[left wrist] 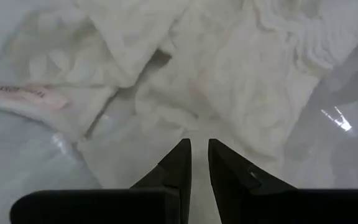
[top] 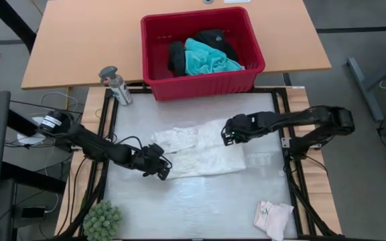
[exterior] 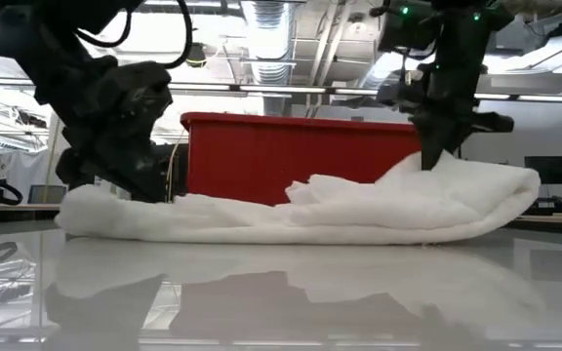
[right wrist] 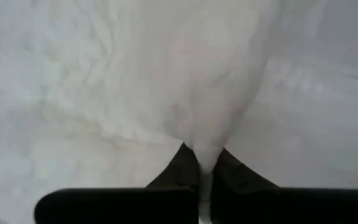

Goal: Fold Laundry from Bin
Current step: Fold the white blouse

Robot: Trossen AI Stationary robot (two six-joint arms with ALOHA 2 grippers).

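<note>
Both my arms are dark, nearly black, built from chunky jointed segments with rounded housings at each joint. On the left arm (top: pixel 92 142) I see thin black cables looping along the links and a white patch near its base. The right arm (top: pixel 300 120) looks the same matte black, with a cable trailing by its base. My left fingers (left wrist: pixel 178 171) are slim black wedges tapering to points; the right fingers (right wrist: pixel 229 174) match them.
</note>
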